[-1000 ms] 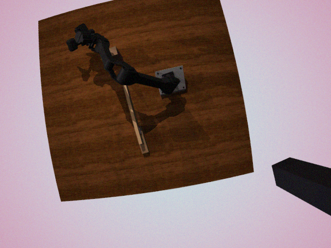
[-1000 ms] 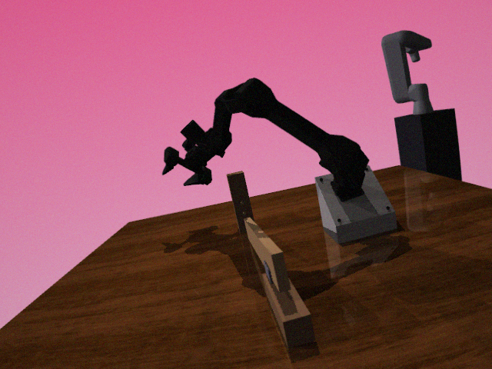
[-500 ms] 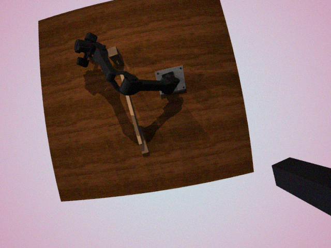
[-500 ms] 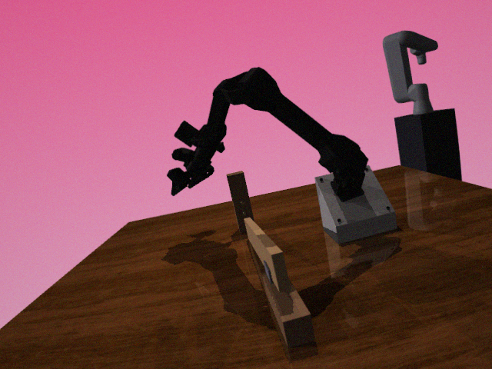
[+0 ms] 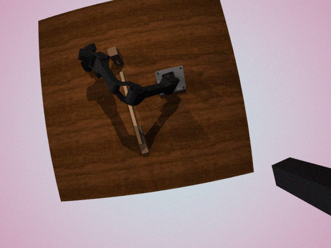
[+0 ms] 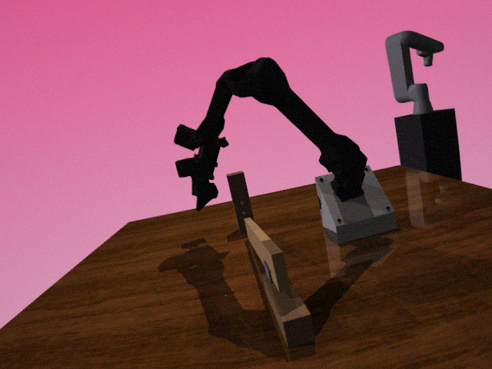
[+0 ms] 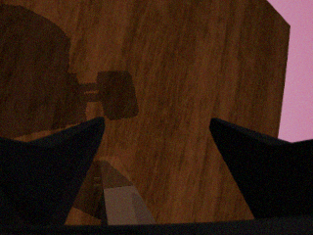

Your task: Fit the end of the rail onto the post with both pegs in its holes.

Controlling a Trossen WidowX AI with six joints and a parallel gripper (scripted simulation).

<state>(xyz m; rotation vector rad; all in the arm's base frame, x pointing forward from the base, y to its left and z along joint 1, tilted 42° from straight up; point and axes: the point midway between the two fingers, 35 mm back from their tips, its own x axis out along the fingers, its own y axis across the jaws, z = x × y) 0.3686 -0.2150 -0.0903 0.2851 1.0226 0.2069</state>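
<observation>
The wooden post [image 5: 112, 51] [image 6: 237, 188] stands upright; two small pegs show on its face. Its top also shows at the bottom of the wrist view [image 7: 124, 206]. The long pale rail [image 5: 132, 114] [image 6: 259, 237] lies in line with the post, its near end low in front of it, with a small gap in the top view. Its far end sits at the bracket [image 6: 267, 271] on the low footboard block [image 5: 144, 150] [image 6: 297, 328]. My gripper [image 7: 157, 122] [image 6: 201, 200] is open and empty, pointing down, above the table to the left of the post. Peg contact is not visible.
The arm's grey base [image 5: 174, 80] [image 6: 361, 214] stands to the right of the rail. My arm arches over the rail. The wooden table [image 5: 80, 165] [image 6: 99, 317] has its edge beyond the post. A second grey arm [image 6: 399, 71] stands on a dark pedestal behind.
</observation>
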